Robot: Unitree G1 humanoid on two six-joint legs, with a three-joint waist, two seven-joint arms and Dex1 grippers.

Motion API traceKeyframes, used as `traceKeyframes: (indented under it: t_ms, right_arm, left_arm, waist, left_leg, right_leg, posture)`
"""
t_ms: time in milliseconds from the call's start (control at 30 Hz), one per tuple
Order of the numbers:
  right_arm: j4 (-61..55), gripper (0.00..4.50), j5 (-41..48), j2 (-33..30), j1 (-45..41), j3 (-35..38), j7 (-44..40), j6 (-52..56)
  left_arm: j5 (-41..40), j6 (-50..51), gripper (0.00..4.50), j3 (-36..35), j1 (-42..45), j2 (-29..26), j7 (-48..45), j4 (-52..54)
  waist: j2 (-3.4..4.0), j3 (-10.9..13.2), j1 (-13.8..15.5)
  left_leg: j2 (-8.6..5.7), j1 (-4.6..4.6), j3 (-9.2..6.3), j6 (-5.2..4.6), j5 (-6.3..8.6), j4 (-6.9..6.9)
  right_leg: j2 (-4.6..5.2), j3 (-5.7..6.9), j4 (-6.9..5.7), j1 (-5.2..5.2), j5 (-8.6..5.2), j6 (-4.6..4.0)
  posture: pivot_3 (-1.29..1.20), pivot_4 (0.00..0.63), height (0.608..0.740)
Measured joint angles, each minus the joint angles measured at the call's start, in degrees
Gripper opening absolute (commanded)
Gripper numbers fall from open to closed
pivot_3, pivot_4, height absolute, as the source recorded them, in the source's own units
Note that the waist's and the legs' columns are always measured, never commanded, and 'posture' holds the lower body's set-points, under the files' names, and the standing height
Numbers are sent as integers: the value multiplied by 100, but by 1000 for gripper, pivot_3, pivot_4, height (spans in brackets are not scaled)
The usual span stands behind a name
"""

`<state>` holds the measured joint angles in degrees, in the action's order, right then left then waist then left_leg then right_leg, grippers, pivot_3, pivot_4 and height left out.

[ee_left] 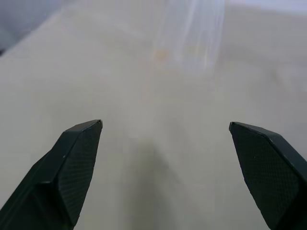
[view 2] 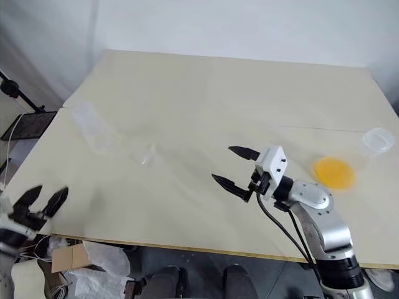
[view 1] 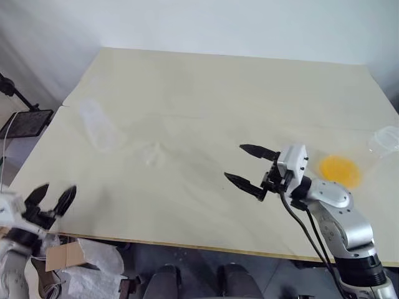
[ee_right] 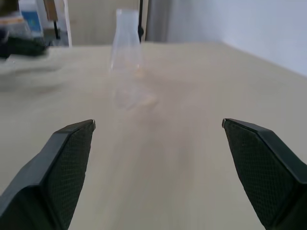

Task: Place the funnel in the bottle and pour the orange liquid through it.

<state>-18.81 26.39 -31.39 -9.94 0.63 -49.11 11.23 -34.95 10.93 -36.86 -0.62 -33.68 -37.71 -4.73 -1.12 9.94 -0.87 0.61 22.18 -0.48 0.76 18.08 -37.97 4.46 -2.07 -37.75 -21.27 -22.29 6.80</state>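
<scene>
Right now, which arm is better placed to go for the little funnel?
Probably the right. Its open claw hangs over the table's middle, pointing toward the funnel and the bottle beyond. The left claw, also open, sits at the near edge, farther from the funnel.

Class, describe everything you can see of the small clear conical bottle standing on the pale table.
The small clear conical bottle looks like see-through plastic or glass, with a wide base narrowing to a short open neck. It stands upright on the pale table, on the robot's left side, apart from both grippers. A faint orange tint shows at the bottom of it. A small clear item, too faint to make out, lies on the table close beside it. Only the table touches it.
</scene>
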Motion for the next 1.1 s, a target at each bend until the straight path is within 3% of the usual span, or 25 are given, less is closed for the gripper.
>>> traceKeyframes:
  t_ms: [233, 833, 933, 1100]
  right_arm:
    - [15, 4452, 10, 66, 151, 61, -16, -58]
    - [-187, 4452, 5, 279, 461, 52, 221, -121]
    - [-202, 4500, 4, 280, 473, 52, 241, -122]
    - [-247, 4500, 4, 290, 510, 52, 296, -123]
  left_arm:
    - [239, 404, 4500, 629, 1703, -421, 473, -224]
    - [1395, -331, 4500, 1536, 3618, -418, 823, -2610]
    - [1493, -431, 3948, 1555, 3781, -419, 794, -3006]
    - [1598, -488, 2628, 1609, 3839, -431, 703, -3226]
  waist:
    - [2, 1, -116]
    - [0, 1, -77]
    - [0, 1, -78]
    - [-1, 1, -68]
  left_leg:
    - [8, -3, 28, 26, -15, 2]
    - [6, -1, 46, 23, -13, -9]
    - [8, -1, 49, 23, -13, -9]
    - [7, 0, 48, 23, -13, -10]
  right_leg:
    - [-12, 19, -21, -17, 0, 0]
    - [-8, 39, -26, -24, 0, 1]
    - [-9, 40, -26, -25, 0, 1]
    - [-7, 39, -27, -25, 1, 2]
  posture:
    - [0, 150, 740]
    - [0, 150, 740]
    - [0, 150, 740]
    - [0, 150, 740]
